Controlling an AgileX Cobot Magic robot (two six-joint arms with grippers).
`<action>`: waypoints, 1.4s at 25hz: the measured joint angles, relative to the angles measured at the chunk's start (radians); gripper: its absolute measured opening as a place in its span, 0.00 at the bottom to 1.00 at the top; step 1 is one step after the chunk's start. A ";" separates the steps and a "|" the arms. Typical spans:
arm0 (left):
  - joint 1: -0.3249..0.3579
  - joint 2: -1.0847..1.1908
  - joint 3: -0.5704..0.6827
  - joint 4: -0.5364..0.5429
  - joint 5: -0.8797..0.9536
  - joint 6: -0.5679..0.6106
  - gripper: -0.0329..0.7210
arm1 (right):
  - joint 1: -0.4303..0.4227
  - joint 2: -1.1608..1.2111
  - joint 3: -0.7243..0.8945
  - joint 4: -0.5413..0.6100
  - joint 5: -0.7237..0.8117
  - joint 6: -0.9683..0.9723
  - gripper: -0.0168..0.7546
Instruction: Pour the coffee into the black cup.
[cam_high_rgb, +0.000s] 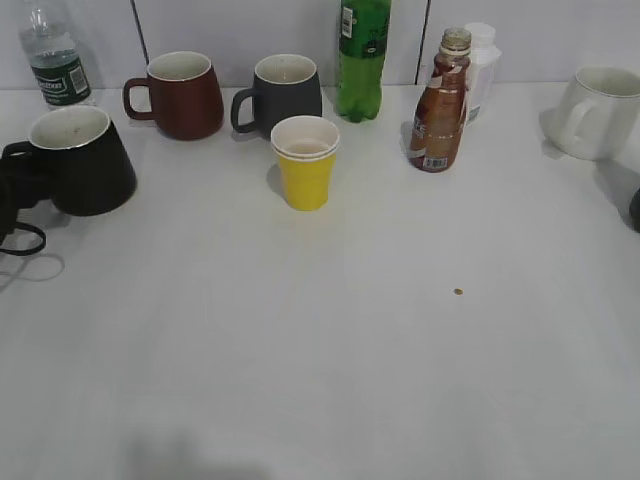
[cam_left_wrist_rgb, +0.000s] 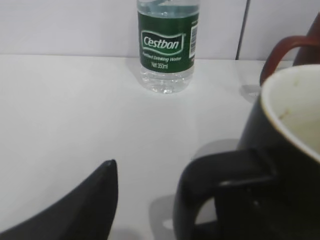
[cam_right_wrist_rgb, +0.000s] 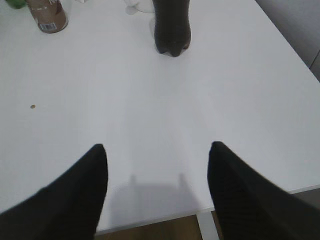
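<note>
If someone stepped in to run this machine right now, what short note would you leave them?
Left claw: open, at the black cup's handle, one finger beside it, nothing held.
Right claw: open, empty, over bare table near its front edge.
Black cup: upright at far left, looks empty.
Coffee bottle: upright at the back right, cap on, untouched.
Done: nothing poured.
Left: pick up the bottle, uncap it, pour into the black cup.
</note>
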 joint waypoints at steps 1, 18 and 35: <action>0.000 0.013 -0.011 0.000 0.000 0.000 0.67 | 0.000 0.000 0.000 0.000 0.000 0.000 0.67; 0.000 0.130 -0.149 0.116 -0.073 -0.011 0.10 | 0.000 0.000 0.000 0.001 0.000 0.000 0.67; 0.000 -0.063 -0.058 0.446 -0.169 -0.265 0.10 | 0.000 0.000 0.000 0.001 0.000 0.000 0.67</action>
